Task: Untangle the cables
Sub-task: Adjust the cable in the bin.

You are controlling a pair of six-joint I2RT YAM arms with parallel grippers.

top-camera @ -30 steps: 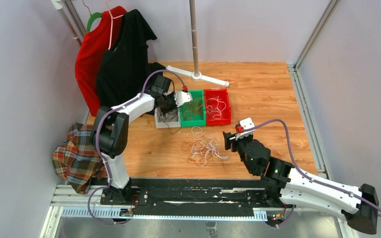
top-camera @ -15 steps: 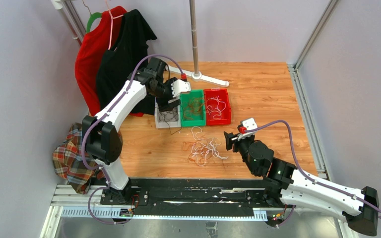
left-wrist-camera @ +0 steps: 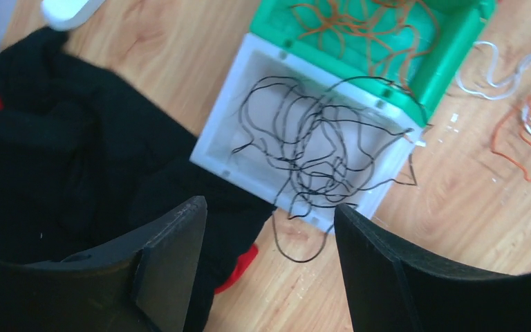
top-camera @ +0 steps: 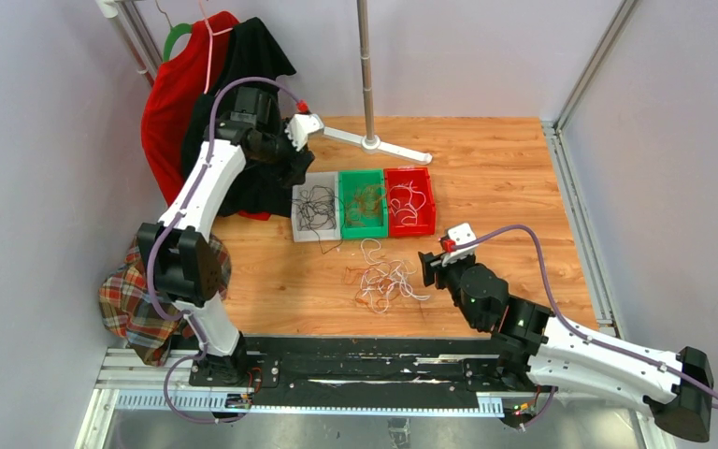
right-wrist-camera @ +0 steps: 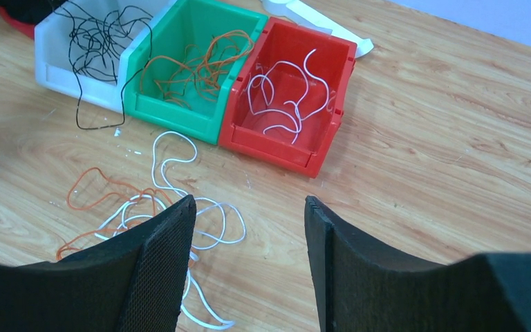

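Left wrist: black garment [left-wrist-camera: 55, 159] touching white bin [left-wrist-camera: 218, 135] corner; both jaws released, empty; cables [top-camera: 385, 279] loose on table [top-camera: 505, 178].

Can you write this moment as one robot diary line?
left gripper: open, empty | right gripper: open, empty | black cables: in white bin | loose cables: tangled on table

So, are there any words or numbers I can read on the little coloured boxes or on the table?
No text can be read anywhere in these pictures.
The white plastic bin, the green plastic bin and the red plastic bin show no labels.
The pale specks on the black metal base rail are too small to tell whether they are writing.
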